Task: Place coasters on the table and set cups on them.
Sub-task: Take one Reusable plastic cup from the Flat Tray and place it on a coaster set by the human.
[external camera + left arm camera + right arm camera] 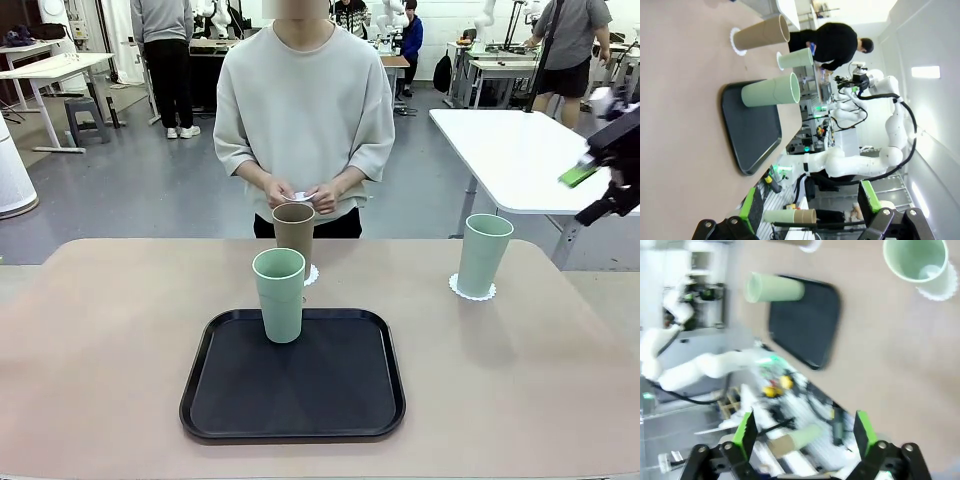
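Desk [100,340]: a wide beige top; a person stands at its far side.
Tray [300,420]: black with rounded corners, it lies on the near middle of the desk.
First green cup [279,293]: stands upright directly on the far part of the tray.
Brown cup [294,230]: stands upright on the desk just behind the tray, on a white coaster [311,274] whose lacy edge shows at the cup's right side.
Second green cup [484,253]: stands upright on the right part of the desk, well apart from the tray, on its own white coaster [472,292].
Person's hands [325,197]: held together in front of the body, above the brown cup. They hold a small white thing [301,196], too small to tell what it is.
Left pincer [807,210]: released, the two green-padded fingers wide apart with nothing between them. Its camera looks across the tray and the three cups.
Right pincer [804,435]: released and empty, the fingers wide apart. In the front view it is at the right edge, high above the desk and to the right of the Second green cup.
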